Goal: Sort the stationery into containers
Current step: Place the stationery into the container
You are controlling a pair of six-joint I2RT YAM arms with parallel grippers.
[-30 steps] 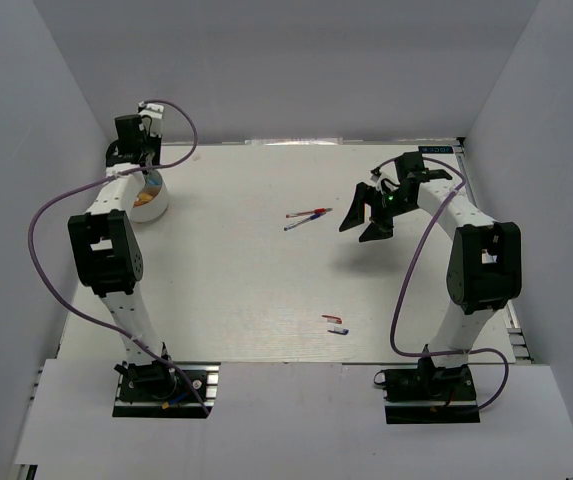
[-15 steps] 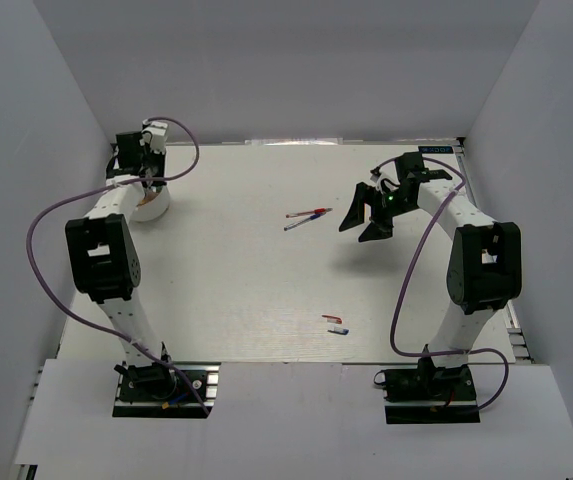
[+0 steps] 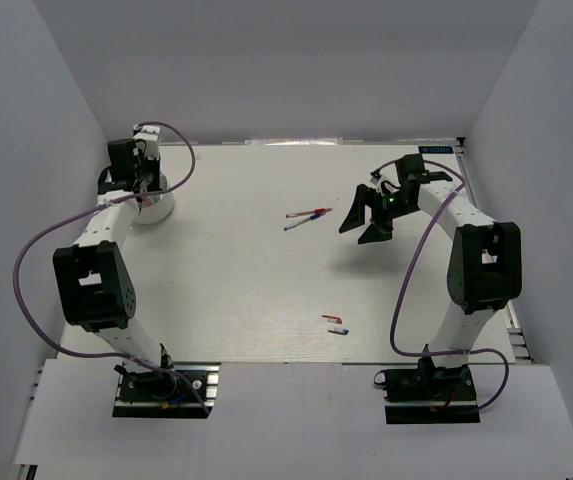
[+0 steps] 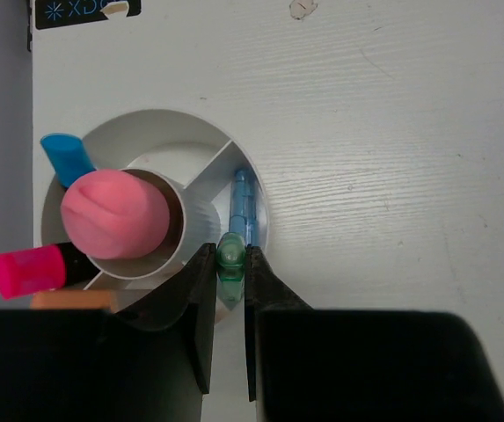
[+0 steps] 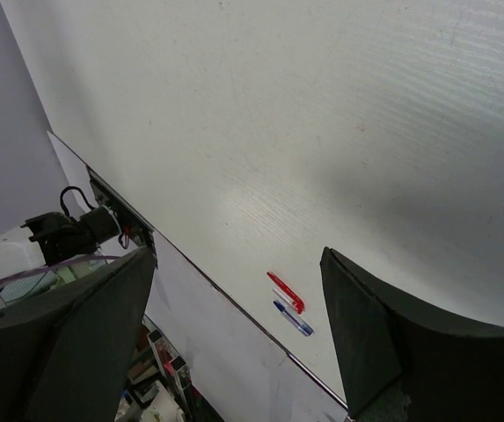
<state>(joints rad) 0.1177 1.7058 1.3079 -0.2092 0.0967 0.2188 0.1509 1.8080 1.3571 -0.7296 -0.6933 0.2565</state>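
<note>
White bench (image 3: 266,280) carries a round white divided bowl (image 4: 146,119) in its far left corner. My left end effector (image 4: 230,268) is clamped on a mint green pen (image 4: 230,251) over the bowl rim, beside a clear blue pen (image 4: 244,207). My right end effector (image 3: 364,222) hangs wide apart near thin red and blue pens (image 3: 306,216).

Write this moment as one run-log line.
left end effector: shut on mint pen, over bowl | right end effector: open, empty
</note>
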